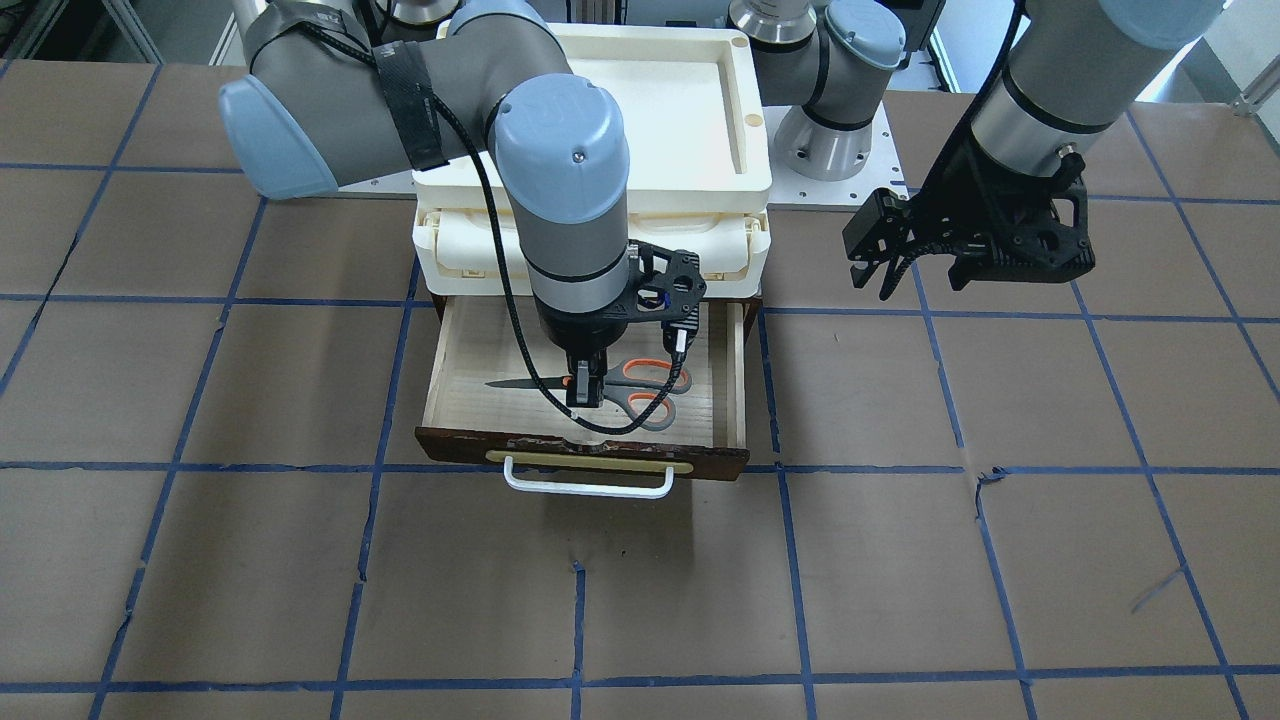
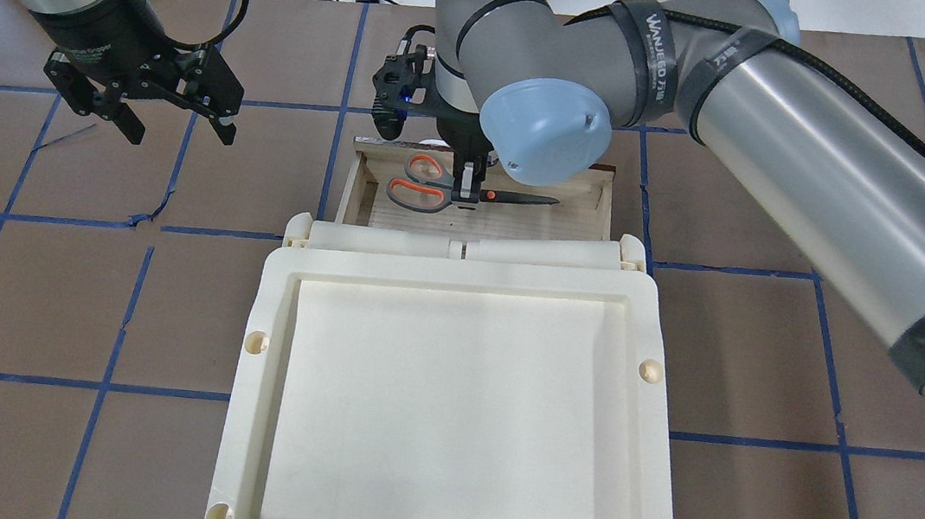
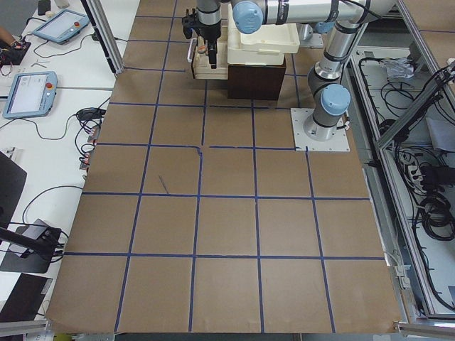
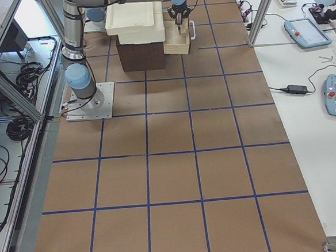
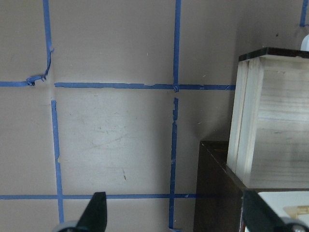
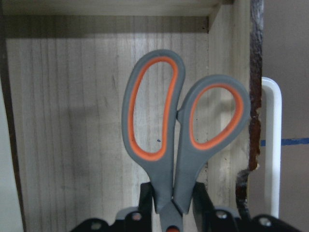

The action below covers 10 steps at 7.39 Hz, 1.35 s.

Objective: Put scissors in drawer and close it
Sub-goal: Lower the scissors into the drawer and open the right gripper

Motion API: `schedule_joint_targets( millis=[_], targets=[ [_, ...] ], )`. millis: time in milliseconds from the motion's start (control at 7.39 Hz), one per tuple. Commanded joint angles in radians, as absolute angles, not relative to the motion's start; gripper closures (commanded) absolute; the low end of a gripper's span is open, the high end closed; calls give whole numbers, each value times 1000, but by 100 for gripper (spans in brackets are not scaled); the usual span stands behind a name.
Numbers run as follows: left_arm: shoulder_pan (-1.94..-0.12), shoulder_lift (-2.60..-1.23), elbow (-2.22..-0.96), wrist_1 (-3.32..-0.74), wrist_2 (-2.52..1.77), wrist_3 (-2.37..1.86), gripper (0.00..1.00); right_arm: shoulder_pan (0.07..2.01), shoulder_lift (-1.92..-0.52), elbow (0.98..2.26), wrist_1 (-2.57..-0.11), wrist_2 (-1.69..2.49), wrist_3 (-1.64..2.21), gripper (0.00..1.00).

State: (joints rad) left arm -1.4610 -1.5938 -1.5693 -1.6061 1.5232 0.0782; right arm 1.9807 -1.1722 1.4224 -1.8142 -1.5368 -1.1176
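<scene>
You've got the wide pale-wood drawer with its dark chipped front standing open to take them, left gripper spread and empty off to the side, and right gripper pinching the small orange-and-grey-handled scissors near the pivot, over it at about rim height, so lowering then release looks next.

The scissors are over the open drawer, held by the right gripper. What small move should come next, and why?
Probably lower the right gripper a little, then open it and let go. It is shut on the scissors near the pivot, and they are held up at about the height of the drawer's rim. They do not touch the wooden floor yet, so the release should be gentle.
</scene>
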Motion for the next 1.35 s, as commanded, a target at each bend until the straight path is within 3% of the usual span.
schedule_joint_targets(
  millis=[0,947,1218],
  targets=[
    [-1462,-1594,-1569,-1606,1523,78,0,1988,-1163,1433,-1815,-1551,-1108,99],
    [-1460,-1594,-1569,-1606,1523,78,0,1988,-1160,1490,-1868,-1551,-1087,97],
    [-1460,-1594,-1569,-1606,1523,78,0,1988,-1161,1494,-1867,-1548,-1075,77]
  ],
)
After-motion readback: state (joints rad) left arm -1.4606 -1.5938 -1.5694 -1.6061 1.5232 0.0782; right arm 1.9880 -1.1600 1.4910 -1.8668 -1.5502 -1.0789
